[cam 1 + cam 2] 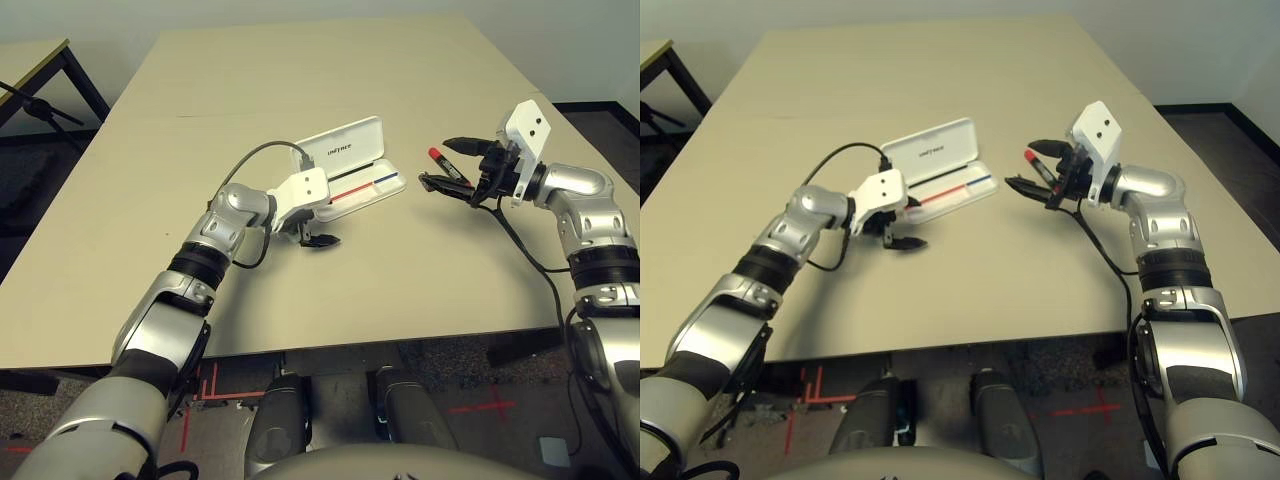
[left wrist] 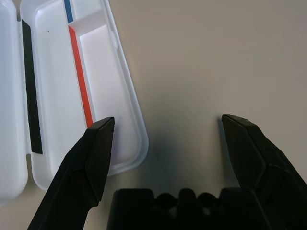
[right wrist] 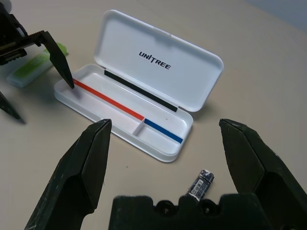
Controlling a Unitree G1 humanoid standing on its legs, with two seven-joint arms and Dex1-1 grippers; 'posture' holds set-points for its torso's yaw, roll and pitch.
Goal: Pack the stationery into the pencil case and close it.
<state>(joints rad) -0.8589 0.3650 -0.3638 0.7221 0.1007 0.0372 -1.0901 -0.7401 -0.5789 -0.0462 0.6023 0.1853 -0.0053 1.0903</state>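
Beside left fingertips: pencil case (image 3: 144, 103), lid up, tray empty
left gripper (image 2: 165, 132): spread wide, holding nothing
right gripper (image 3: 163, 143): spread, empty (cylinder (image 3: 200, 183) between its fingers)
green bar (image 3: 36, 67): behind left fingers
red marker (image 1: 447, 166): on the table beyond right fingers

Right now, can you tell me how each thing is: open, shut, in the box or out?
pencil case: open, lid propped up, tray empty.
red marker: out of the case, lying on the table.
green bar: out, flat on the table beside the case.
small cylinder: out, lying on the table near the case.
left pincer: open, holding nothing.
right pincer: open, holding nothing.
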